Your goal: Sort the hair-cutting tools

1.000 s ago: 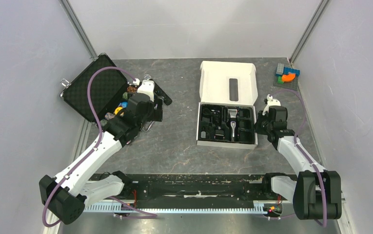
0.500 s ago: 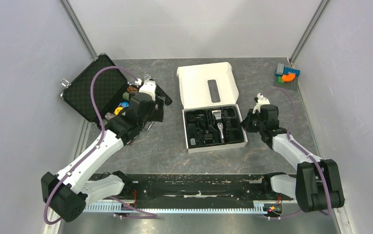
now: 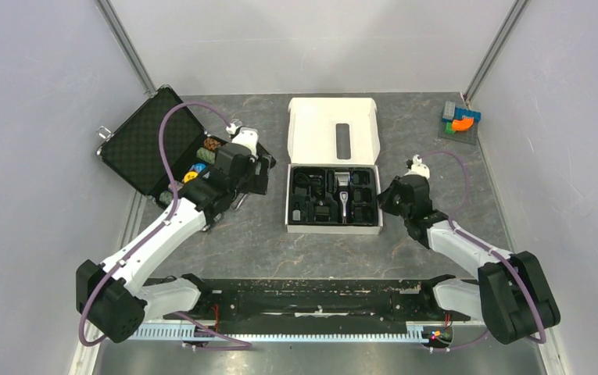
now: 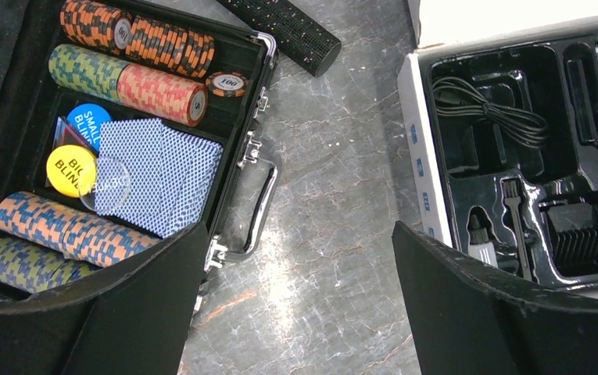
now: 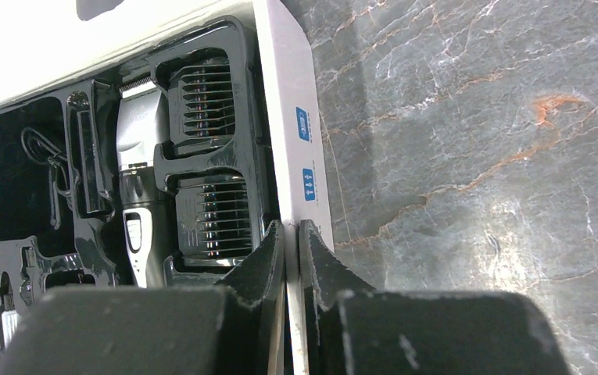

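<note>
**Change from earlier frames.** The white box (image 3: 333,229) has moved left across the table (image 3: 436,141) and turned until it lies square to the table edge. The right end effector (image 3: 385,200) has travelled left with it. The left end effector (image 3: 252,168) has shifted slightly toward the box.

**Materials and shapes.** The box is white card with a hinged lid (image 3: 315,129) folded back flat. The lid has a slot-shaped window. Inside the box sits a glossy black moulded tray (image 4: 506,70) with separate recesses. The hair clipper (image 5: 139,180) is slim, with a silver head and a black grip, and lies lengthwise in a central recess. Two ribbed black comb attachments (image 5: 202,98) occupy the recesses between the clipper and the right wall of the box, one behind the other. A third comb (image 4: 581,226), a coiled cable (image 4: 487,109) and a small brush (image 4: 514,219) lie in the left half. The table is grey, marble-patterned and faintly reflective.

**End effector state.** The right end effector (image 5: 291,234) is pressed together on the right wall of the box, one finger inside and one outside. The nearer comb lies just beside the inner finger; the clipper is one recess further in. The left end effector (image 4: 299,312) is spread wide and holds nothing. It hangs over bare table between the box and an open black case (image 4: 237,86) holding poker chips (image 4: 162,90).
</note>
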Motion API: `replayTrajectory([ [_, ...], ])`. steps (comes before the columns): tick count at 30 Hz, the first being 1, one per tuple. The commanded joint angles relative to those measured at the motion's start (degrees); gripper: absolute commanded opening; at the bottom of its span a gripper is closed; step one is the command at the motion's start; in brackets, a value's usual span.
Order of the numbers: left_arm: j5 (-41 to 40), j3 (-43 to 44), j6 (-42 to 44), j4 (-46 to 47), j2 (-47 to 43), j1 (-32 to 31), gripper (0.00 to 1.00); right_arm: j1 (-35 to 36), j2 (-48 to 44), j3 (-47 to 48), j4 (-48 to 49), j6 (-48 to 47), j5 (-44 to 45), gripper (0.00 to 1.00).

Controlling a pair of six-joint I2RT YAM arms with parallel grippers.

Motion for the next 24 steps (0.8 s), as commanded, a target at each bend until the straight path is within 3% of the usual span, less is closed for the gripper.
replayTrajectory([
  [1, 2.16, 3.37, -3.16, 0.16, 1.31, 0.45, 0.94, 0.38, 2.17, 3.0, 6.4, 5.69, 4.09, 0.0],
  [5, 3.19, 5.85, -4.79, -1.11, 3.66, 0.85, 0.94, 0.74, 3.8, 4.91, 6.87, 5.01, 3.03, 0.04],
  [11, 5.78, 11.18, -7.94, -1.59, 9.37, 1.51, 0.95, -0.23, -0.09, 7.49, 5.87, -2.23, 2.89, 0.39],
  [19, 16.87, 23.87, -13.61, -0.35, 23.07, 6.83, 0.97, -11.9, 5.42, 17.03, 6.66, -8.99, -18.07, 0.65],
  [24, 27.36, 35.59, -16.85, -1.02, 35.77, 11.86, 0.97, -16.07, 14.41, 21.54, 12.52, -3.59, -25.5, 0.7],
])
